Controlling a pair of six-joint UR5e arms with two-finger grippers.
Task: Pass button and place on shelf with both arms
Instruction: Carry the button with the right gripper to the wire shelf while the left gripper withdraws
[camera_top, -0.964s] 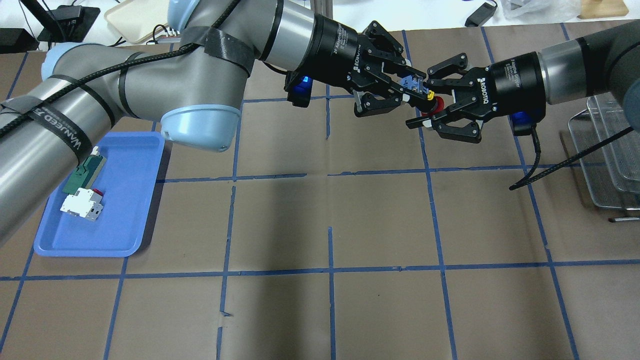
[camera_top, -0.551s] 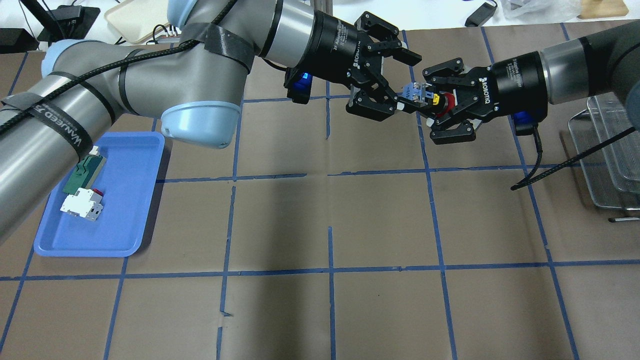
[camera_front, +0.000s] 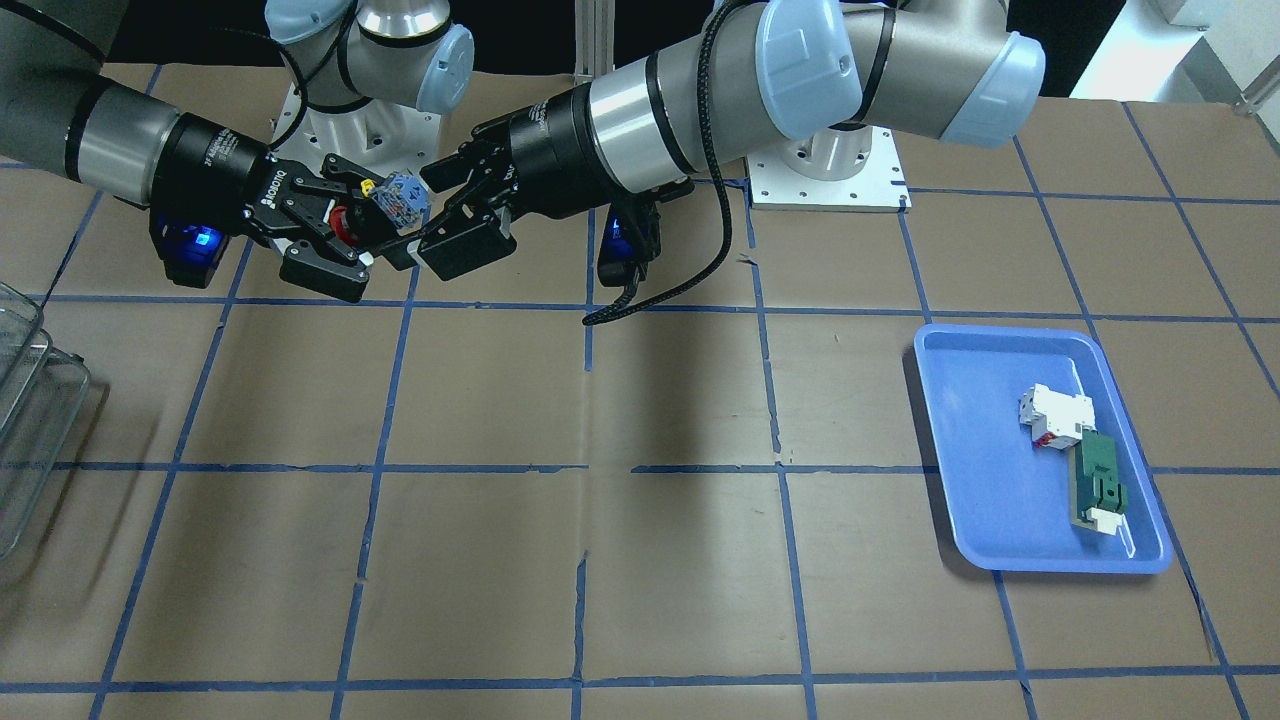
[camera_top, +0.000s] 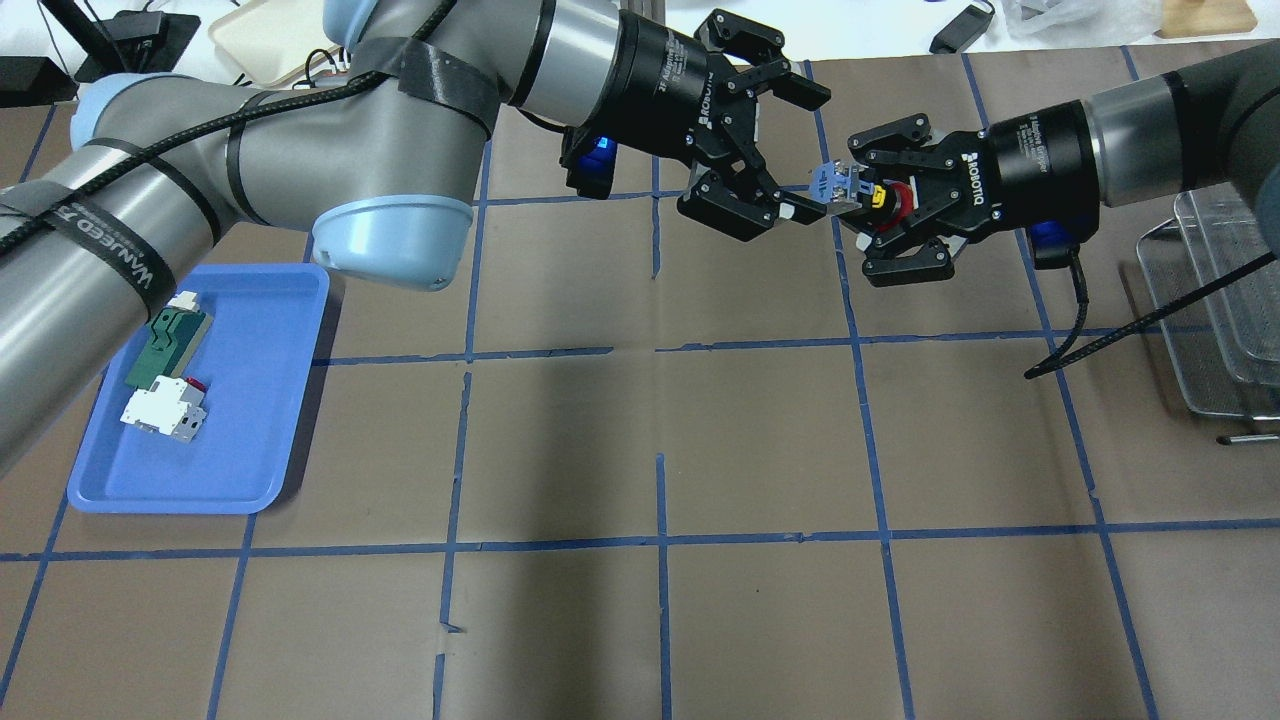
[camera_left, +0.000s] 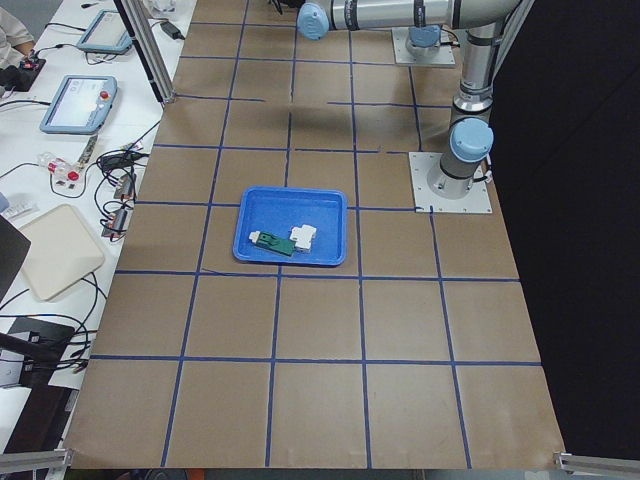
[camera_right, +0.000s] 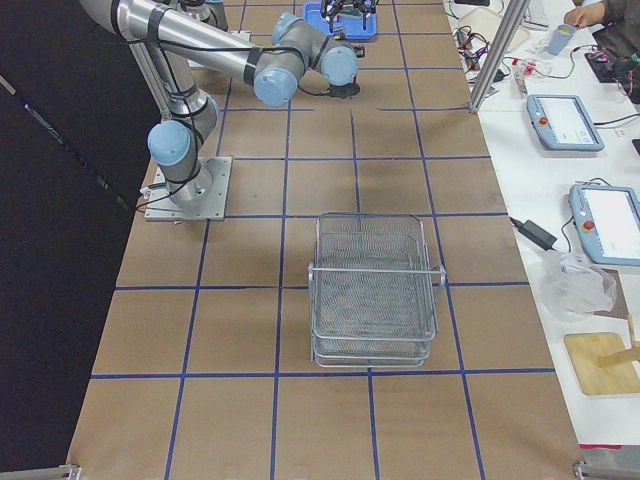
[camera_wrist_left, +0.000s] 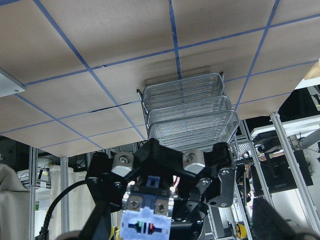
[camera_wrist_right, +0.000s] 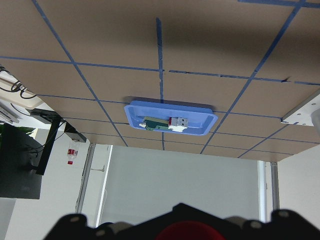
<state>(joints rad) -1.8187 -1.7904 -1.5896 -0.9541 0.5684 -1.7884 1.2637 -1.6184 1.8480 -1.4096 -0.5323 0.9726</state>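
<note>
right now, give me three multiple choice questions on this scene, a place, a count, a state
1. The left gripper is: A open, B shut, C out of view.
2. Parts lying in the blue tray: A one, B two, C four.
3. The button is: A in the left gripper, B in the blue tray, C in the right gripper.
1 A, its jaws stand wide apart. 2 B, a white part and a green part. 3 C, its fingers close on the red cap.

Bright even overhead light, soft broad shadows on the table (camera_top: 950, 620), exterior views sharp.
</note>
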